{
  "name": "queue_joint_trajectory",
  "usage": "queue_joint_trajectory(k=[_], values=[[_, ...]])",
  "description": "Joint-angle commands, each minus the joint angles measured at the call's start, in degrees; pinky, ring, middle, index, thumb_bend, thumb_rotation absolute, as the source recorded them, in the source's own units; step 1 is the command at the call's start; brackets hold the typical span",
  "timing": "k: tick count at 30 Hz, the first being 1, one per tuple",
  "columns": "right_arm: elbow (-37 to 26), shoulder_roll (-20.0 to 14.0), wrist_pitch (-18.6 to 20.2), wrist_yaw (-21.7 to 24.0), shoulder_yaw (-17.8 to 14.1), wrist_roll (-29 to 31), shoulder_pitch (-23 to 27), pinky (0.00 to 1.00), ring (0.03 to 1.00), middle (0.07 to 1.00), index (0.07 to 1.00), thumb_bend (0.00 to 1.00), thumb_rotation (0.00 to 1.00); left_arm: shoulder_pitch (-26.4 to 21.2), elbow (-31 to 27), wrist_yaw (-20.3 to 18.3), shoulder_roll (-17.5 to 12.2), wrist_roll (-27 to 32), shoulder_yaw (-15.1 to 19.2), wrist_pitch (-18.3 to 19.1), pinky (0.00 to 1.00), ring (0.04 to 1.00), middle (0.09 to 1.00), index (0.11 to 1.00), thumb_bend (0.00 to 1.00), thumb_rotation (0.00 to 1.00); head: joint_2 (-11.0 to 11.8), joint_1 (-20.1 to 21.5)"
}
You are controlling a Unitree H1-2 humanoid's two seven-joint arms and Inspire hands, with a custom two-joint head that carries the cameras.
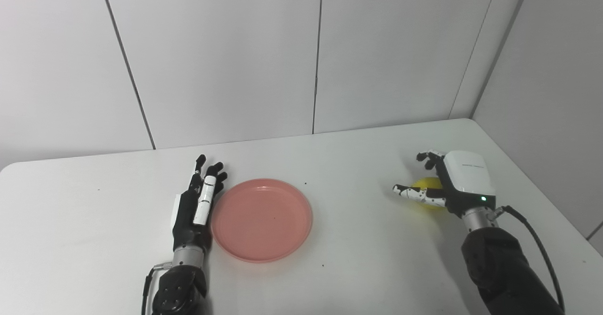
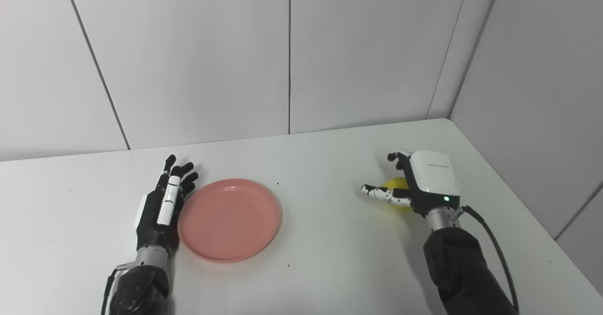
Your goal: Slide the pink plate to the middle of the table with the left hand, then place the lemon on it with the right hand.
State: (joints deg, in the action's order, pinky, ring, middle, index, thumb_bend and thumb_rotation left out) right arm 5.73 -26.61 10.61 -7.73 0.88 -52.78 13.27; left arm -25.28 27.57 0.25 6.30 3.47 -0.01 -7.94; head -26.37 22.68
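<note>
The pink plate (image 1: 261, 219) lies flat on the white table (image 1: 94, 239), a little left of centre. My left hand (image 1: 198, 202) rests edge-on against the plate's left rim, fingers straight and together, holding nothing. The yellow lemon (image 1: 427, 191) sits at the right side of the table, mostly hidden by my right hand (image 1: 447, 183). That hand is over and around the lemon, thumb stretched out in front of it and fingers curled over its far side; whether it grips the fruit is unclear.
White wall panels (image 1: 301, 56) stand behind the table and along its right side. The table's right edge (image 1: 541, 197) runs close to my right arm. A few small dark specks dot the tabletop.
</note>
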Motion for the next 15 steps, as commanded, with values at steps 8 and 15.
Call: queue_joint_trajectory(k=[8,15], values=[[0.62,-3.11,0.43,-1.85,-0.21,0.08,1.45,0.49,0.561,0.627,0.668,0.79,0.78,1.28,2.66,0.07,0.37,0.14,0.36,-2.14,0.89,0.844,0.869,0.947,0.57,0.77,0.15,-0.29],[0.72,-3.38,0.75,-1.85,-0.04,-0.01,1.52,0.52,0.571,0.628,0.671,0.79,0.78,1.49,2.63,-0.26,0.34,0.13,0.34,-2.48,0.88,0.841,0.865,0.953,0.56,0.78,0.06,-0.48]])
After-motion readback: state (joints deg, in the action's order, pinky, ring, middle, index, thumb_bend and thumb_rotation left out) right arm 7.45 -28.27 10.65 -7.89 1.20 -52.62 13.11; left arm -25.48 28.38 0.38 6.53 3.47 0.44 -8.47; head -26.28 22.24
